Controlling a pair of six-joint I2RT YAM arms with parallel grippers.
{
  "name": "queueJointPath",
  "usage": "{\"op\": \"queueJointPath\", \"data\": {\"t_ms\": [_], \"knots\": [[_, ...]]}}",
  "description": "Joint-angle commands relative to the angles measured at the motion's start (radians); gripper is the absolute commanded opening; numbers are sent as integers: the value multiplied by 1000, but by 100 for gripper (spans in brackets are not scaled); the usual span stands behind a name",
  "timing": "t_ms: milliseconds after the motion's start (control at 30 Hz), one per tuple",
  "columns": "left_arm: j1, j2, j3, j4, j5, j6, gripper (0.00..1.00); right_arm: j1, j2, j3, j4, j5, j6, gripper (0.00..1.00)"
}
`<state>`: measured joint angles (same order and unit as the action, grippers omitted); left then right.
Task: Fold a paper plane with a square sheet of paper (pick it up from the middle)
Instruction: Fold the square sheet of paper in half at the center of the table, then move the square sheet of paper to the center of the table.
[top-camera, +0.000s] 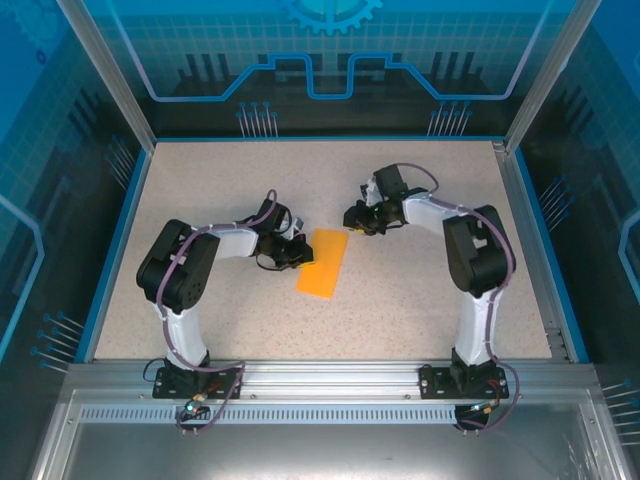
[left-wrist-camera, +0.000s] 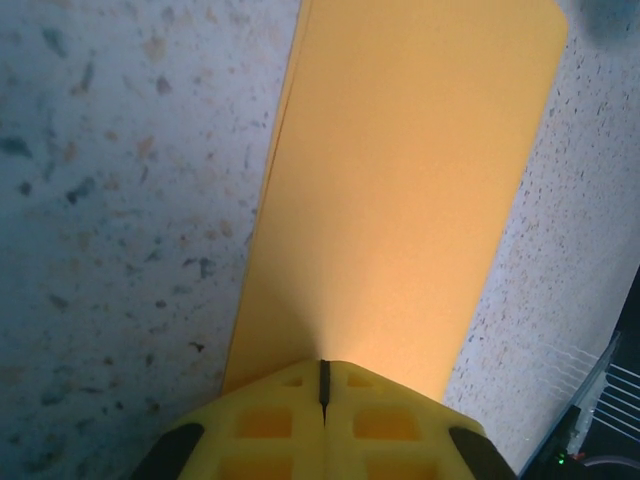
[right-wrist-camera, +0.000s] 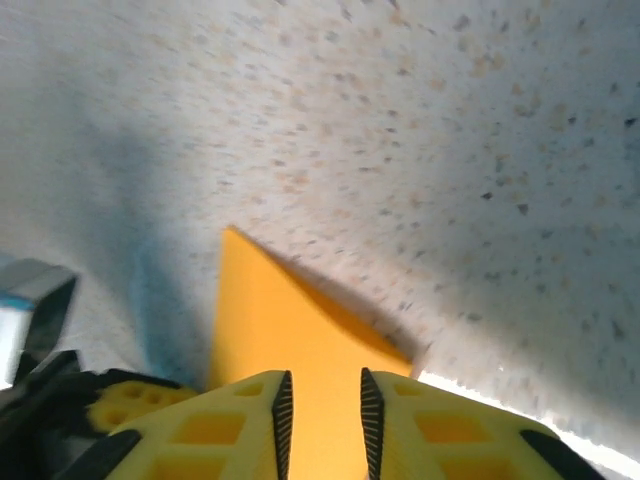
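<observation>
Speckled table (top-camera: 330, 320) beneath everything; left arm (top-camera: 180, 265) reaching in from the table's near-left, right arm (top-camera: 478, 250) from its near-right, both bent toward the table's middle; at the table's centre, lying slantwise, the square sheet of paper (top-camera: 323, 262), already doubled into a long rectangle, layered edges showing along one long side in the left wrist view; left gripper (top-camera: 292, 252) just left of the table's centre, closed tight, tips down at the sheet's long edge; pinching or merely pressing, cannot tell; right gripper (top-camera: 360, 217) just beyond the table's centre toward the far side, beside the sheet's far corner, jaws a narrow gap apart, orange corner seen through the gap, slightly raised over its own shadow, apparently not clamped.

Step in hand, by judgement: early folding, first halving done, sheet pinned. Next, probably: open the left and take it off the sheet, move the right to the sheet's right long edge, keep the fold as it is, press flat; calls for a light nip and no dragging across the table.
</observation>
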<state>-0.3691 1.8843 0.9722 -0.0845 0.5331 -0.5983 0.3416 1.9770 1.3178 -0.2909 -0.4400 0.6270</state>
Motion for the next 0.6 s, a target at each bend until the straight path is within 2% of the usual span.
{"op": "queueJointPath", "data": {"t_ms": [0, 167, 300, 400, 567], "knots": [[-14, -65, -33, -10, 41, -70, 0, 13, -120, -89, 4, 26, -14, 36], [-25, -130, -77, 54, 48, -144, 8, 60, -216, -245, 81, 37, 51, 41], [-24, -263, -123, -6, -88, -139, 25, 150, -263, -317, 106, 85, 97, 39], [-9, -322, -129, -75, -156, -121, 28, 208, -275, -352, 143, 114, 148, 41], [47, -361, -161, -91, -166, -132, 32, 272, -251, -359, 190, 118, 194, 39]]}}
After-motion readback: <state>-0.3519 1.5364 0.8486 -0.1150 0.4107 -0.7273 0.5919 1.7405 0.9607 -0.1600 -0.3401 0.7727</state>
